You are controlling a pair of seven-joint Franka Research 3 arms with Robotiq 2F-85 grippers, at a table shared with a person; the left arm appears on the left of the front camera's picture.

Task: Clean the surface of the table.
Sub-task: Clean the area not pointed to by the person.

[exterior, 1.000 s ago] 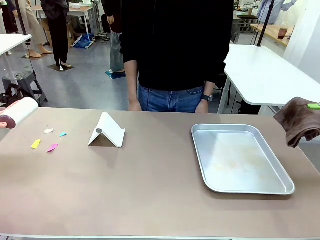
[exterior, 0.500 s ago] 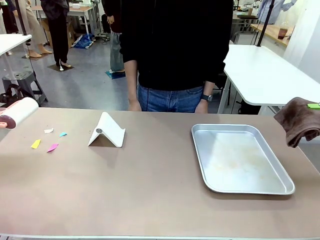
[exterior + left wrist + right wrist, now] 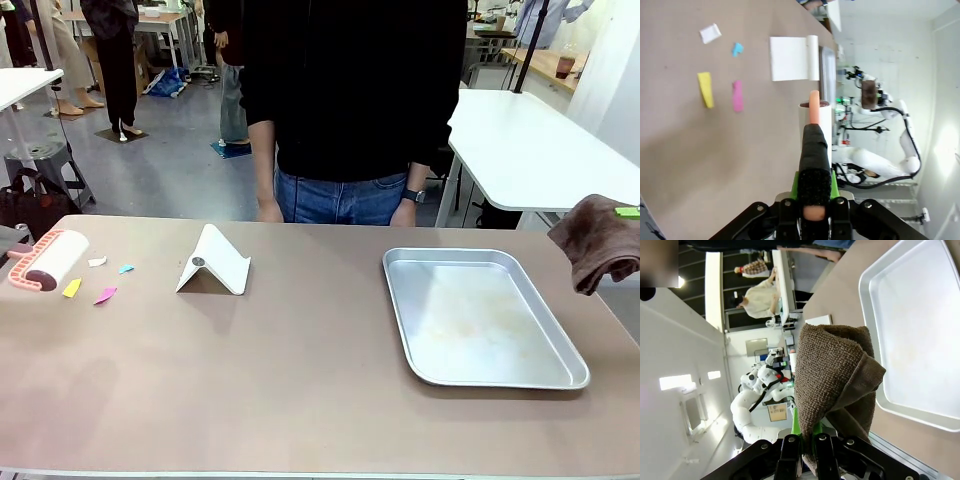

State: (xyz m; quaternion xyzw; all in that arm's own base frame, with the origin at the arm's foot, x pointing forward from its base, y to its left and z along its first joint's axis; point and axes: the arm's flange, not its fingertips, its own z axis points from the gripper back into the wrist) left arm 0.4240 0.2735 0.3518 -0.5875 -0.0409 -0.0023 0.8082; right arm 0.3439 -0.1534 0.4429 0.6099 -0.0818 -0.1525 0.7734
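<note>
My left claw [image 3: 814, 145] clamped on lint roller [image 3: 48, 260], right claw [image 3: 810, 432] pinching brown cloth [image 3: 598, 240] — table [image 3: 300, 390] stiff, smooth — press, don't grasp; paper scraps [image 3: 104, 295] left of white stand [image 3: 214, 262].

A lint roller [image 3: 50, 258] with a pink frame sits low at the far left. Just right of it are four paper bits: a white scrap [image 3: 97, 261] and a blue scrap [image 3: 125, 268] farther back, and a yellow scrap [image 3: 72, 288] and a pink scrap [image 3: 105, 295] nearer. A white folded stand [image 3: 213, 262] stands right of them. A shiny metal tray [image 3: 470, 320] lies at the right, and a brown towel [image 3: 598, 243] hangs beyond its right edge. A person [image 3: 350, 90] in a black top and jeans stands at the far side.
</note>
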